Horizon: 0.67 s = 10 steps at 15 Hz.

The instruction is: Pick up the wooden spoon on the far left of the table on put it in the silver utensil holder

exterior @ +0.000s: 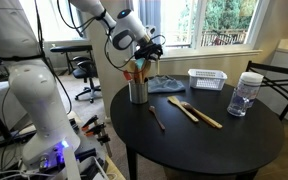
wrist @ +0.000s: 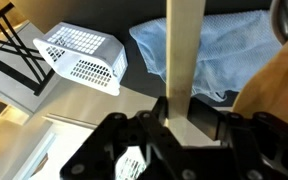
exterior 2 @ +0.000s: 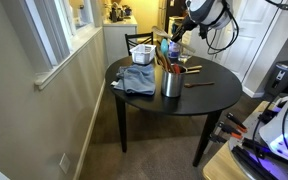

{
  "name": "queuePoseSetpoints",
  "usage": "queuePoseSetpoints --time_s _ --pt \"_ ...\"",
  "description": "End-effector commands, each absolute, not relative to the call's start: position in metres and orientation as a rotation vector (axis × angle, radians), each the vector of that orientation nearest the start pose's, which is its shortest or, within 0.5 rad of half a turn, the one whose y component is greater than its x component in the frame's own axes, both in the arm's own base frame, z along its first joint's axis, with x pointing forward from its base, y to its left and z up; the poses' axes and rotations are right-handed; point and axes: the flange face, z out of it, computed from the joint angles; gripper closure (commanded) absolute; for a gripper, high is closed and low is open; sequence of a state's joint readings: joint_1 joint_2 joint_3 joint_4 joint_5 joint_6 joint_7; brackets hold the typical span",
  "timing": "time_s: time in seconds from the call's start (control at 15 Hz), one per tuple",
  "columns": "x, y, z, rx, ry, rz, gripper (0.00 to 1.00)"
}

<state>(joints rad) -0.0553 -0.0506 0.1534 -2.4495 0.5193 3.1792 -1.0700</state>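
Observation:
My gripper is shut on the flat handle of a wooden spoon, which runs straight through the jaws in the wrist view. It hangs right above the silver utensil holder, a shiny cylinder near the table's edge that shows in both exterior views. Wooden utensil ends stick up out of the holder just under the gripper. Whether the spoon's lower end is inside the holder I cannot tell.
The round black table holds two more wooden utensils, a dark utensil, a blue-grey cloth, a white slatted basket and a clear jar with a white lid. A chair stands beside it.

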Motion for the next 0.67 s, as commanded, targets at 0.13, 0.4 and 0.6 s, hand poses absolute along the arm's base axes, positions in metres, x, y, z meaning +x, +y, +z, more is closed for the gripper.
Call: queuePoseSetpoints --time_s 0.13,0.4,0.6 --pt "0.504 0.048 0.431 -2.823 -1.041 -1.310 0.90" --pt "0.502 0.065 0.437 -2.755 -1.067 -1.334 0.89" --pt "0.499 0.060 0.435 -2.751 -1.069 -1.345 0.89"
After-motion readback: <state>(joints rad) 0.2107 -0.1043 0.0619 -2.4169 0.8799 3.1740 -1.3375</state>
